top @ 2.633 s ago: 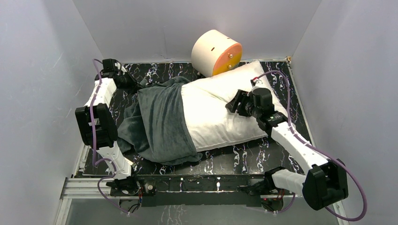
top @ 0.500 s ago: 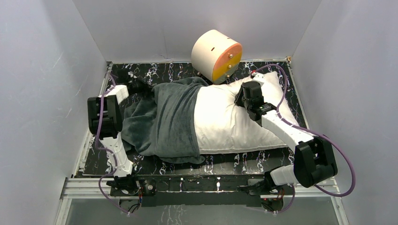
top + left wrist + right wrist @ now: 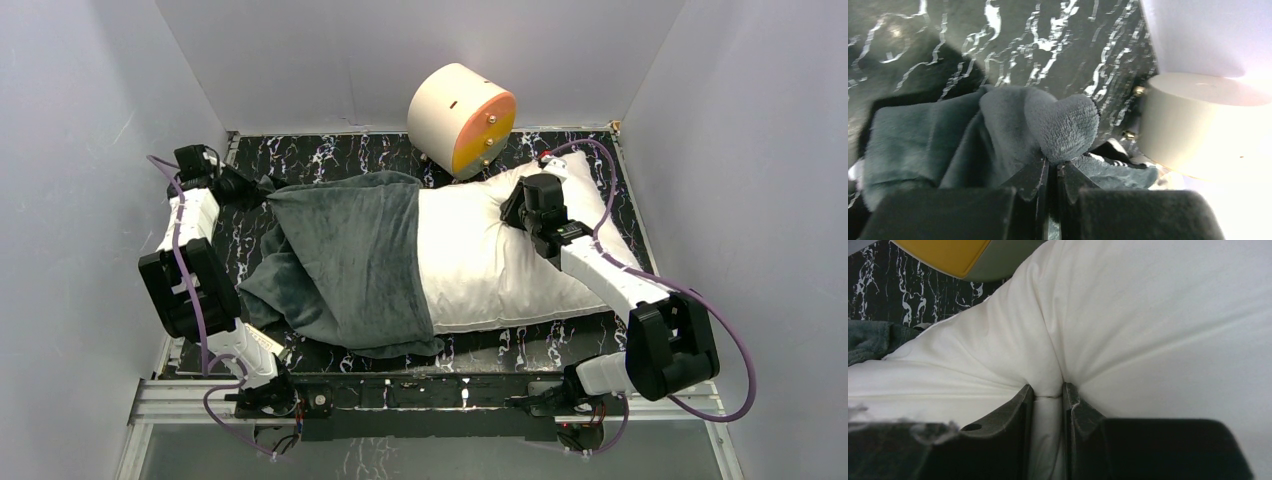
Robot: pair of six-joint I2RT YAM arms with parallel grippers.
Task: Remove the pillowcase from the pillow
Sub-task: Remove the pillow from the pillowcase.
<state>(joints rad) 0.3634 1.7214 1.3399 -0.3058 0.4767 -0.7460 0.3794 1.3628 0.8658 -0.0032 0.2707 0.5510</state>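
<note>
At the far left of the black, white-veined table (image 3: 330, 155), close to the left wall, the left gripper (image 3: 1052, 165) had its jaws pressed together on a bunched corner of the pillowcase (image 3: 345, 260). In the left wrist view a rounded tuft of grey plush stood up just above the fingertips, and more folds of the same fabric lay to the left of them. From that pinched corner the pillowcase ran rightward in a taut line along its far edge and then spread wide over the left part of the pillow (image 3: 500, 270), with its plain dark grey face upward. Its near-left portion lay slack and rumpled on the table beside the left arm, and its open edge crossed the pillow roughly at the middle of the table, running from the far side to the near side. To the right of that edge the pillow was bare and white, lying lengthwise across the table, with its right end reaching toward the right wall. On the far part of this bare stretch, the right gripper (image 3: 1048, 390) pinched a raised ridge of the white pillow cover between its two dark fingers, the jaws narrowly apart with fabric filling the gap and creases fanning out from the grip. Behind the pillow, against the back wall, a cream cylinder (image 3: 462, 120) with an orange face lay on its side, touching the pillow's far edge.
</note>
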